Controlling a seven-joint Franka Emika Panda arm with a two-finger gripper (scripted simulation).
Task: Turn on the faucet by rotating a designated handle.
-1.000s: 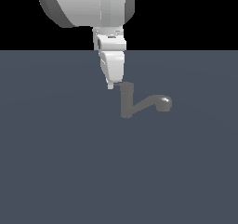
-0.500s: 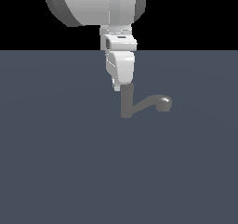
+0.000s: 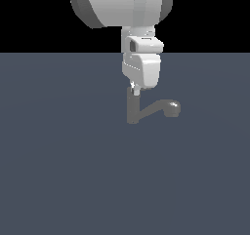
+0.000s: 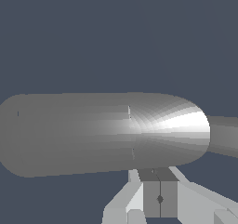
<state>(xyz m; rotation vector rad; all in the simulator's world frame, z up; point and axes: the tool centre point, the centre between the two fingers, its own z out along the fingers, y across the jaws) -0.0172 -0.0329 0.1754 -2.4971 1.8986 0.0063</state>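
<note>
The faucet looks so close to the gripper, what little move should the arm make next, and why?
Probably a small sideways push. In the exterior view the gripper sits right over the faucet, at the top of its post, where the handle should be. The handle itself is hidden, so contact cannot be confirmed; go gently.

I'm seeing a dull grey tap (image 3: 149,109) (shiny highlight on its rounded end), a white gripper (image 3: 136,88), and a plain slate-blue floor (image 3: 58,170) under black.
</note>
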